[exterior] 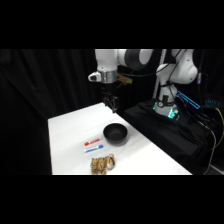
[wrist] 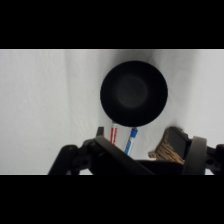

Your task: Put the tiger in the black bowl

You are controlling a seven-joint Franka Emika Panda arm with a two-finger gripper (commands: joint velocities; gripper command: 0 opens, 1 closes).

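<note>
Nothing of the job is done yet, as far as I can judge. The tiger [exterior: 102,164] lies on the white bench [exterior: 70,135] at its near edge, roughly at 7 o'clock from the black bowl [exterior: 115,134] in the side view, apart from it and untouched. The bowl sits empty; the wrist view looks straight down into it and shows only its dark inside. Between bowl and tiger lie two thin sticks, a red one [exterior: 92,143] and a blue one [exterior: 94,148], side by side, just off the bowl's rim at about 8 o'clock. So everything is left: reach the tiger, take hold, lift, carry it over the bowl and let go.

My hand [exterior: 113,107] hangs above the bench's far part, at about 12 o'clock from the bowl in the side view, clear of the surface and pointing down, with the arm coming in from the upper right. It holds nothing. My fingers are wide apart, though the side view shows them only as a dark stub.

In the wrist view the bowl fills the middle, the sticks poke out from its rim at 6 o'clock, and the tiger peeks in at about 5 o'clock, partly hidden behind my own linkage.
</note>
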